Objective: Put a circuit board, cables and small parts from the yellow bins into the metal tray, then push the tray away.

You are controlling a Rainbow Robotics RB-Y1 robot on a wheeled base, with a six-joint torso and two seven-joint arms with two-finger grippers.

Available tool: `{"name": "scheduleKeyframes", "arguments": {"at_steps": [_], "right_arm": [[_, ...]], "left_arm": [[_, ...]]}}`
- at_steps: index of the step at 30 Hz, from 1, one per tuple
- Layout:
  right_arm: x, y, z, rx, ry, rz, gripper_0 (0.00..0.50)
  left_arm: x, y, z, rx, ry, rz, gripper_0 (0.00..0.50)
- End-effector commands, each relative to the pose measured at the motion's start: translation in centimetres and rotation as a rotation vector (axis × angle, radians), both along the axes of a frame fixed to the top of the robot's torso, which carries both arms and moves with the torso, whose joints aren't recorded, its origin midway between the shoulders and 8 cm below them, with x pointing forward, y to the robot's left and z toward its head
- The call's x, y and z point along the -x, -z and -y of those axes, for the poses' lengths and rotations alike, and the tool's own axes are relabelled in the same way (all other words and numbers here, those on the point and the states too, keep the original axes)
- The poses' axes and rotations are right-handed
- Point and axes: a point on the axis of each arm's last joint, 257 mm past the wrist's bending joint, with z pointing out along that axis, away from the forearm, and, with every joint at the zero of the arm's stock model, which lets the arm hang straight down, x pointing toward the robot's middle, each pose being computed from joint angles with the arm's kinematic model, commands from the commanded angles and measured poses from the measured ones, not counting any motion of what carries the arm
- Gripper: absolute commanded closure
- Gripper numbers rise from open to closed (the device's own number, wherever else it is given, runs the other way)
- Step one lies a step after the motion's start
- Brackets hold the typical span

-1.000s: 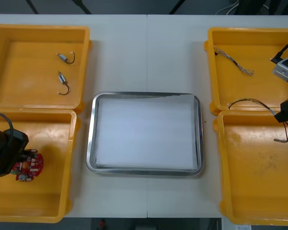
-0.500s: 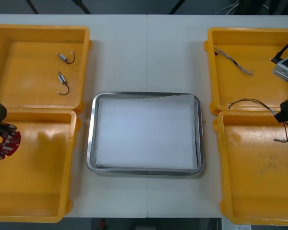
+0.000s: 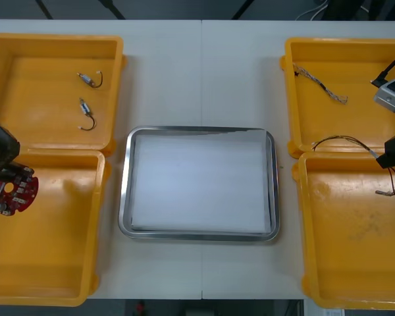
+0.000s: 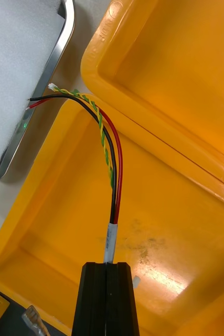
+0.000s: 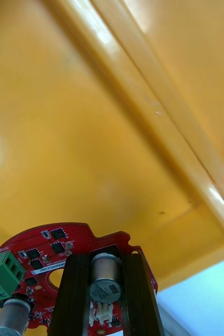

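Observation:
My left gripper (image 3: 6,172) hangs over the left edge of the near left yellow bin (image 3: 52,263), shut on a round red circuit board (image 3: 12,192). In the left wrist view the board (image 5: 43,252) sits between my black fingers (image 5: 75,294), held above the bin floor. My right gripper (image 3: 390,158) is at the right edge, over the wall between the two right bins, shut on the red, yellow and black cable (image 3: 342,139). In the right wrist view the cable (image 4: 112,152) runs from the shut fingertips (image 4: 107,268) toward the metal tray (image 4: 54,68).
The metal tray (image 3: 125,191), white inside, lies at the table's middle. Two small metal parts (image 3: 90,79) (image 3: 85,116) lie in the far left bin (image 3: 115,92). A twisted blue and white cable (image 3: 319,84) lies in the far right bin (image 3: 289,99).
My left gripper lifted the circuit board off the near left bin's floor and carried it toward the left edge, then a little back to the right. The right arm has not moved.

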Motion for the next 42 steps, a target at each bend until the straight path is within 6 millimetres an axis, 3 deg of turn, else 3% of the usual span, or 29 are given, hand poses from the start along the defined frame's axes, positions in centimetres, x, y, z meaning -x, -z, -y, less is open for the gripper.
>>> {"name": "scheduleKeyframes", "arguments": {"at_steps": [1,7,12,21,29,38,42], "right_arm": [[-0.3,-0.9,-0.9,0.005,-0.013,0.029,0.500],[-0.3,-0.9,-0.9,0.005,-0.013,0.029,0.500],[-0.3,-0.9,-0.9,0.005,-0.013,0.029,0.500],[-0.3,-0.9,-0.9,0.005,-0.013,0.029,0.500],[-0.3,-0.9,-0.9,0.005,-0.013,0.029,0.500],[-0.3,-0.9,-0.9,0.005,-0.013,0.029,0.500],[-0.3,-0.9,-0.9,0.005,-0.013,0.029,0.500]], "left_arm": [[-1.4,-2.6,3.9,0.095,-0.018,0.068,0.500],[-2.5,-2.6,7.6,0.076,0.017,0.058,0.500],[-4.6,-2.4,11.7,0.096,-0.002,0.077,0.500],[-5.1,-1.0,17.6,0.136,0.059,0.069,0.500],[-5.9,1.5,21.0,0.100,0.070,0.115,0.500],[-5.5,4.2,24.7,0.098,0.070,0.120,0.500],[-5.2,5.3,25.4,0.071,0.069,0.123,0.500]]}}
